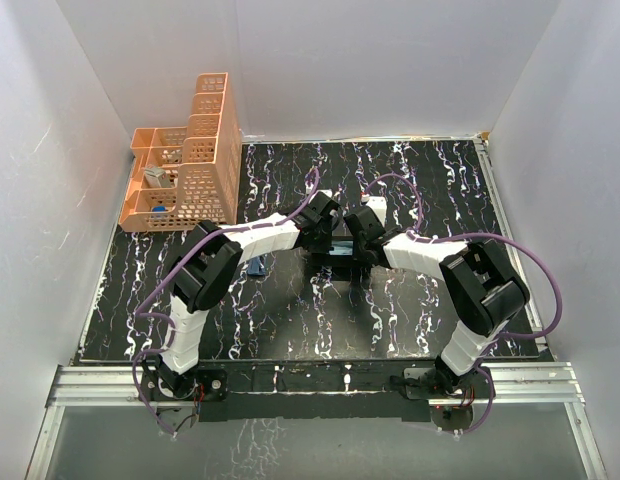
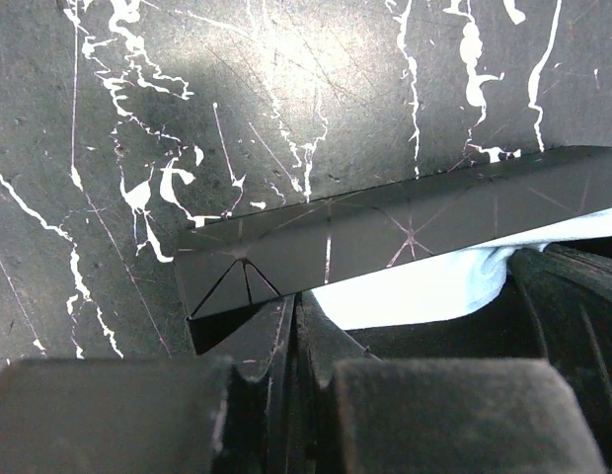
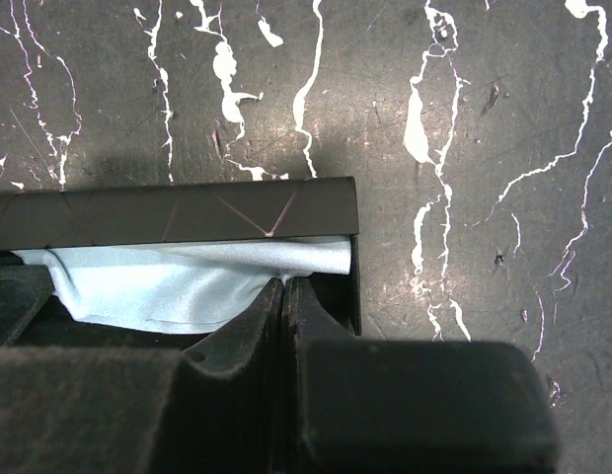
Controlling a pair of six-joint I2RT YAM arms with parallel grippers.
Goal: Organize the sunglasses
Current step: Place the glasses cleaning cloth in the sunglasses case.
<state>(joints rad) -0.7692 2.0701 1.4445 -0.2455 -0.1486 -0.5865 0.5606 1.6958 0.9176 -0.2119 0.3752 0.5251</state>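
A black oblong case (image 1: 340, 264) lies mid-table, its lid (image 2: 385, 232) raised over a light blue cloth (image 2: 415, 286) inside. My left gripper (image 2: 294, 301) is shut, its tips just under the lid's left end beside the cloth. My right gripper (image 3: 286, 281) is shut at the case's right end (image 3: 168, 212). Its tips press into the cloth (image 3: 168, 281), which puckers there; I cannot tell whether it is pinched. From above, both grippers (image 1: 328, 232) (image 1: 358, 240) meet over the case. A small dark blue shape (image 1: 257, 268) beside my left forearm looks like the sunglasses, mostly hidden.
An orange mesh organiser (image 1: 185, 160) with stepped compartments stands at the back left, with a few small items in it. White walls close in the black marbled table (image 1: 290, 320) on three sides. A metal rail (image 1: 320, 380) runs along the near edge.
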